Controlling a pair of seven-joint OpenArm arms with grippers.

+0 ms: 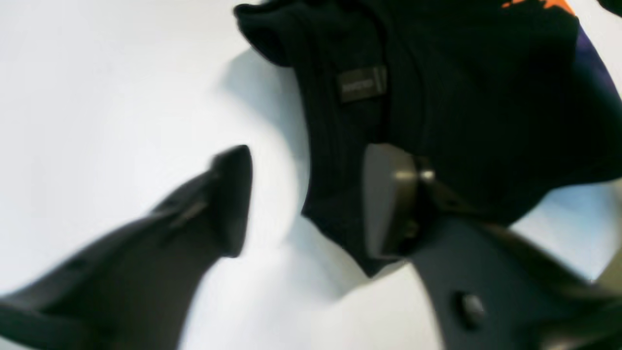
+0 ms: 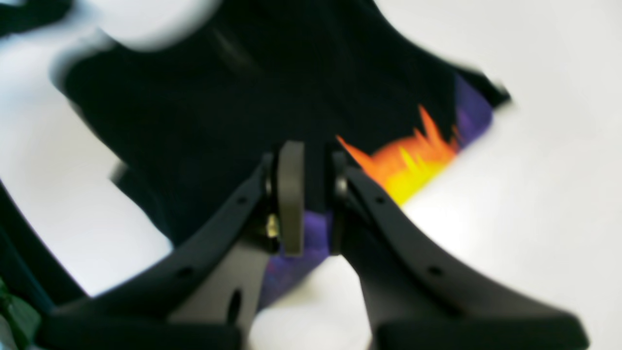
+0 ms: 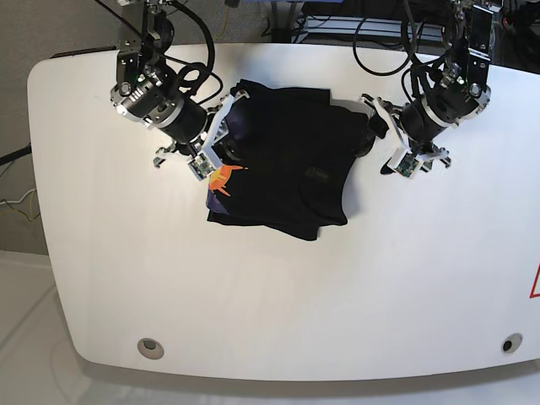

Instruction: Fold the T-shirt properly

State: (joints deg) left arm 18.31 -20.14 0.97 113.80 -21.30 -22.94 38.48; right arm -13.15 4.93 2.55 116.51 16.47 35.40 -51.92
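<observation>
Half-folded black T-shirt [image 3: 283,156] shows flame print; right end effector [image 2: 311,194] hovers above it, nearly shut, left end effector [image 1: 306,199] gapes.

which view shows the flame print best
The right wrist view: the orange-yellow flame print is large there, beside the right gripper hovering over the T-shirt. The base view shows a tiny orange patch; the left wrist view only an orange sliver at the top edge.
</observation>
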